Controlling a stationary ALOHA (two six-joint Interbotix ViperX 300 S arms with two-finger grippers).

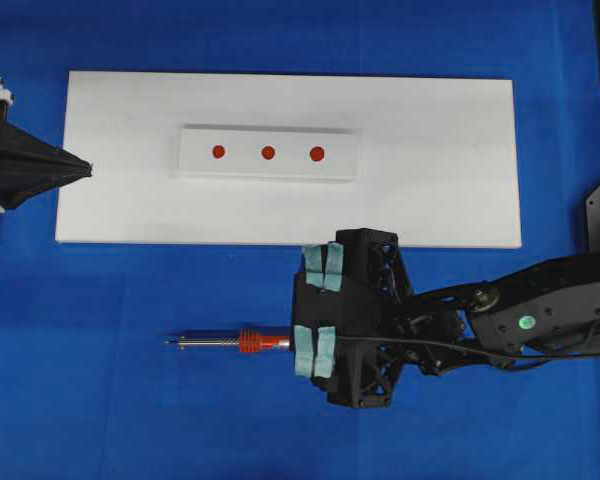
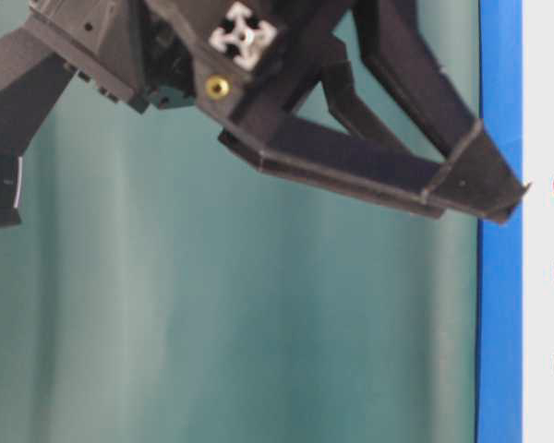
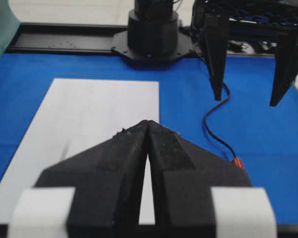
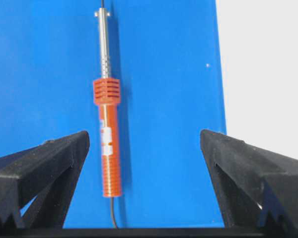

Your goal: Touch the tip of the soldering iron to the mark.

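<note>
A slim soldering iron [image 1: 242,342] with an orange-red handle, a ribbed red collar and a thin silver shaft lies flat on the blue table covering [image 1: 110,400], in front of the long edge of a large white rectangular board [image 1: 430,180] and apart from it, its pointed tip aimed toward the left of the overhead view. A thin black cord [image 4: 111,215] leaves the butt of the handle. The right gripper [image 1: 320,309] hovers over the handle end with its black fingers spread wide; in the right wrist view the handle sits between the two fingers [image 4: 39,168], nearer the left one, and touches neither. On the board rests a smaller raised white strip [image 1: 268,153] carrying three red round marks [image 1: 268,153] in a row, well apart from the iron's tip. The left gripper [image 1: 88,168] sits at the left short edge of the board, its black fingers [image 3: 124,163] pressed together into a closed point with nothing between them, the tip just over the board's rim. In the left wrist view the cord [image 3: 213,126] snakes across the blue surface beside the board.
</note>
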